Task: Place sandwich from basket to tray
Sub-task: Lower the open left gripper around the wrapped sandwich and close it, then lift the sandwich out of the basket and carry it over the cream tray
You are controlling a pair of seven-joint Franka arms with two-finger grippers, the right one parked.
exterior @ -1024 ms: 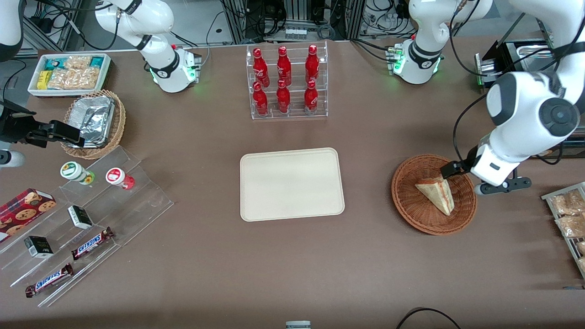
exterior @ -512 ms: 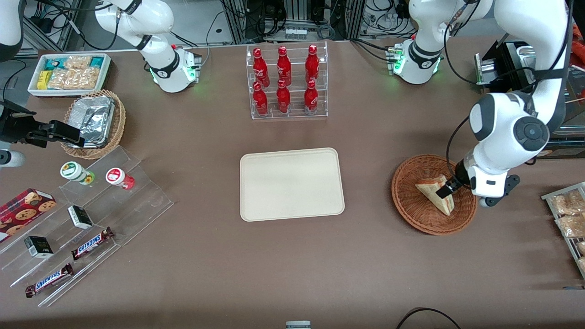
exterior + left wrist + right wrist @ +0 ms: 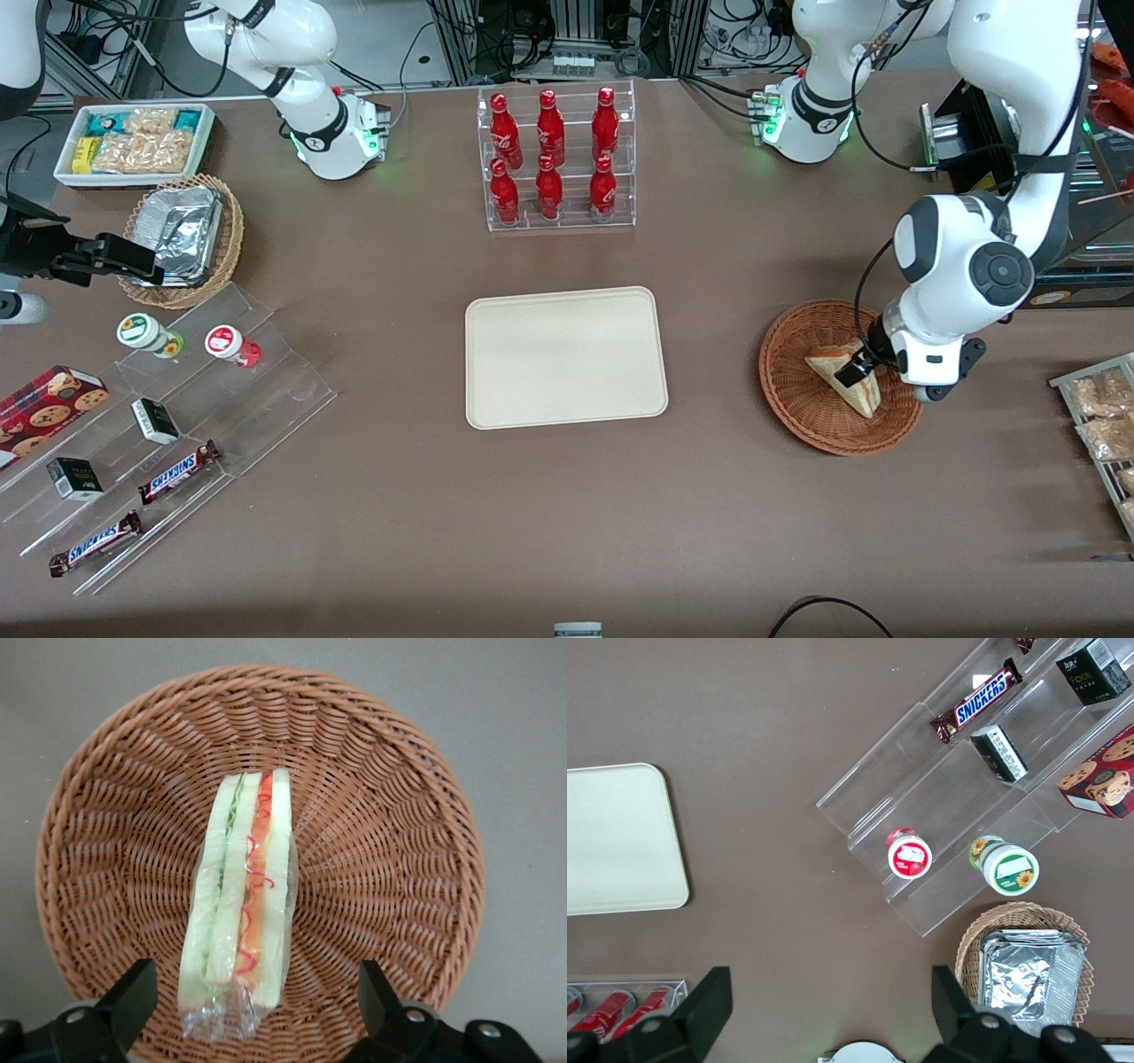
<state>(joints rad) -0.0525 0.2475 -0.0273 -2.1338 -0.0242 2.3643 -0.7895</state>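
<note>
The sandwich (image 3: 833,365), a wrapped white-bread wedge with red and green filling, lies in the round reddish-brown wicker basket (image 3: 797,416) toward the working arm's end of the table. My left gripper (image 3: 858,369) hangs just above the sandwich, open. In the left wrist view the sandwich (image 3: 241,895) sits at the basket's (image 3: 399,850) middle, and the gripper (image 3: 252,999) has one finger on each side of its narrow end, not touching it. The cream-beige tray (image 3: 567,357) lies bare at the table's middle.
A clear rack of red bottles (image 3: 554,159) stands farther from the camera than the tray. A wire tray of snack packets (image 3: 1103,425) lies beside the basket at the table's edge. A clear stepped shelf with snacks (image 3: 159,425) sits toward the parked arm's end.
My gripper has dropped lower over the sandwich, its fingers now straddling the wedge. The sandwich has not moved.
</note>
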